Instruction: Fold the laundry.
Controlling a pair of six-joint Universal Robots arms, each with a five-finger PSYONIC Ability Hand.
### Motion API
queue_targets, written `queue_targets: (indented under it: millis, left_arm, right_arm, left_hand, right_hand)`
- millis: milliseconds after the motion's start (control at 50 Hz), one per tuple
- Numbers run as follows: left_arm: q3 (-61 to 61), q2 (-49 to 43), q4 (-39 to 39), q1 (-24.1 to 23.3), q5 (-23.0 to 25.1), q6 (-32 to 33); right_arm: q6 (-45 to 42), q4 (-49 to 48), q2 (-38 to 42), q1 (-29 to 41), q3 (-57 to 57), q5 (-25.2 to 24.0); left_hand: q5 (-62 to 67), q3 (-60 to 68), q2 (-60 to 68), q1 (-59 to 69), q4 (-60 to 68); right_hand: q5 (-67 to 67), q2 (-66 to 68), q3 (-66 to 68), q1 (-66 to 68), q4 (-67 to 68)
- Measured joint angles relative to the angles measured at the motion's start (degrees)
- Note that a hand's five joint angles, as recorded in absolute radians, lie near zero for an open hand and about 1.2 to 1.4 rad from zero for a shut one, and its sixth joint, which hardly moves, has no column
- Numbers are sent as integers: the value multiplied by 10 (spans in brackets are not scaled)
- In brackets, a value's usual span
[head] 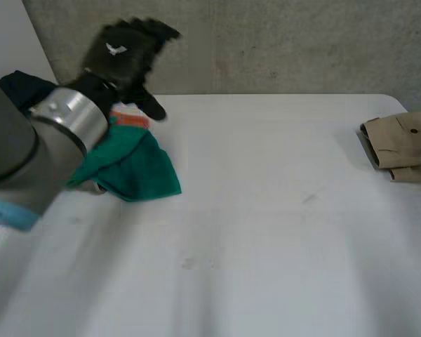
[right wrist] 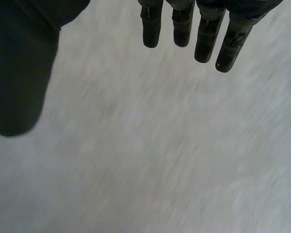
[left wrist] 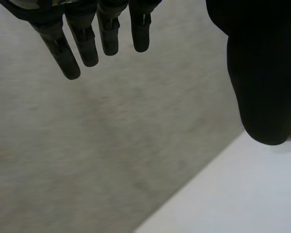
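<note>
Left arm (head: 35,133) holds its left hand (head: 126,56) released by a green cloth (head: 137,168) at ten o'clock. Right hand (right wrist: 184,24) is released too; a folded beige garment (head: 403,144) lies at three o'clock.

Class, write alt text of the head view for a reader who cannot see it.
The robot's left hand is raised, open, near a crumpled green cloth at the table's left side. A folded tan garment lies at its right edge.
</note>
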Motion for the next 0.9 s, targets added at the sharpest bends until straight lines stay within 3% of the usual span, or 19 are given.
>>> queue_targets:
  millis: [100,180,260,380,500,540,560,580,600,760,900]
  left_arm:
    - [59,-67,-9,71,-16,65]
    - [100,-155,-25,135,-16,181]
    - [124,-229,-34,167,-14,267]
    - [149,-307,-38,189,7,319]
    - [172,-351,-36,194,31,318]
    - [181,-360,-35,194,34,315]
    - [183,-362,-35,193,34,314]
    - [186,-363,-34,192,33,313]
    - [188,-363,-33,191,32,312]
    - [174,-320,-24,152,16,281]
    - [102,-195,-22,80,15,168]
  right_arm:
    - [73,-103,-103,81,133,-108]
    - [133,-141,-166,137,260,-219]
    - [158,-143,-185,171,342,-263]
    - [162,-123,-176,195,405,-246]
    - [159,-104,-155,195,420,-205]
    - [158,-101,-150,192,421,-195]
    - [158,-100,-149,191,422,-193]
    - [158,-99,-148,190,422,-192]
    - [158,-98,-148,189,423,-190]
    - [163,-87,-152,184,431,-189]
    - [168,-58,-165,163,435,-178]
  left_hand:
    - [0,0,0,0,0]
    - [0,0,0,0,0]
    - [0,0,0,0,0]
    - [4,4,6,3,7]
    - [162,168,172,180,166]
    - [351,357,358,389,363]
    - [351,357,358,389,363]
    - [472,476,476,496,486]
    - [516,521,513,514,532]
    - [533,554,560,514,561]
    - [533,554,560,514,562]
  right_hand:
    - [0,0,0,0,0]
    - [0,0,0,0,0]
    - [0,0,0,0,0]
    - [0,0,0,0,0]
    - [0,0,0,0,0]
    - [0,0,0,0,0]
    - [0,0,0,0,0]
    - [0,0,0,0,0]
    - [0,0,0,0,0]
    - [0,0,0,0,0]
    - [0,0,0,0,0]
